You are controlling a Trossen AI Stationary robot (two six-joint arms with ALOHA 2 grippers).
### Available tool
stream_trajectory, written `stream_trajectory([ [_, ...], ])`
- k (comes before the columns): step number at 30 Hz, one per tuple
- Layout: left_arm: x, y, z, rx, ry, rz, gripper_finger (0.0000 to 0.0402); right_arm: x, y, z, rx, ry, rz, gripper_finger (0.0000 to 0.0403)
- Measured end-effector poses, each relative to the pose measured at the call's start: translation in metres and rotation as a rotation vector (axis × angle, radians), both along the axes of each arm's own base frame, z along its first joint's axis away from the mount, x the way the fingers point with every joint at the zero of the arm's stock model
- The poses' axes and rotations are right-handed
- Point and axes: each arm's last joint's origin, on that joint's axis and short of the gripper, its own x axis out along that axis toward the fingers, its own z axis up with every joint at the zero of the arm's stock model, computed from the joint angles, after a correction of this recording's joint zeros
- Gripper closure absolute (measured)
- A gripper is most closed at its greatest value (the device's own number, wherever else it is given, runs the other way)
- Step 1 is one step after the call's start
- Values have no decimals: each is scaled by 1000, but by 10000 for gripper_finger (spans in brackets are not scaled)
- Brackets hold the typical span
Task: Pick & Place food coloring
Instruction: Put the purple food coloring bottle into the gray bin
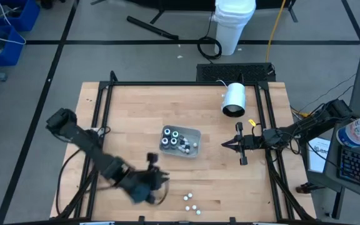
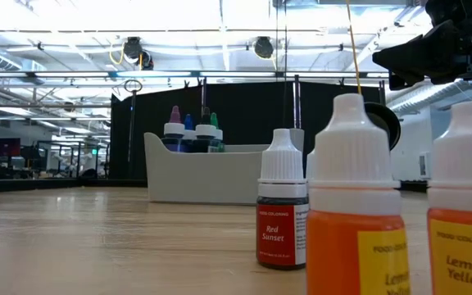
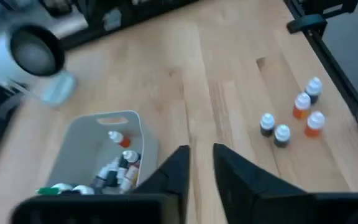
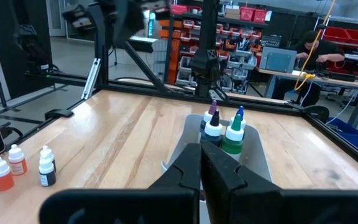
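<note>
left gripper empty, fingers narrowly parted | we place loose food coloring just beside it, tray opposite | right gripper shut, farther

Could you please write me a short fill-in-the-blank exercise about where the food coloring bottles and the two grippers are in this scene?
1. Several food coloring bottles already sit inside the grey ___.
2. In the left wrist view, the number of loose bottles standing on the bare table is ___.
3. Nothing is held between the narrowly parted fingers of the ___ gripper.
4. The white cylinder lies on its ___.

Missing words: tray; five; left; side
</note>
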Motion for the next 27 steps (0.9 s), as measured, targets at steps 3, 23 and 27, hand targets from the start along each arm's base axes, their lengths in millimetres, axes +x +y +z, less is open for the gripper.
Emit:
stream_trajectory([
  [3,-22,-15,-16,69,-32,27,369,0,0,0,0,0,0,403],
  [23,-92,75,-103,-247,-539,-232,397,0,0,0,0,1,-3,403],
  [27,-105,101,-99,-234,-546,-197,398,0,0,0,1,0,-4,403],
])
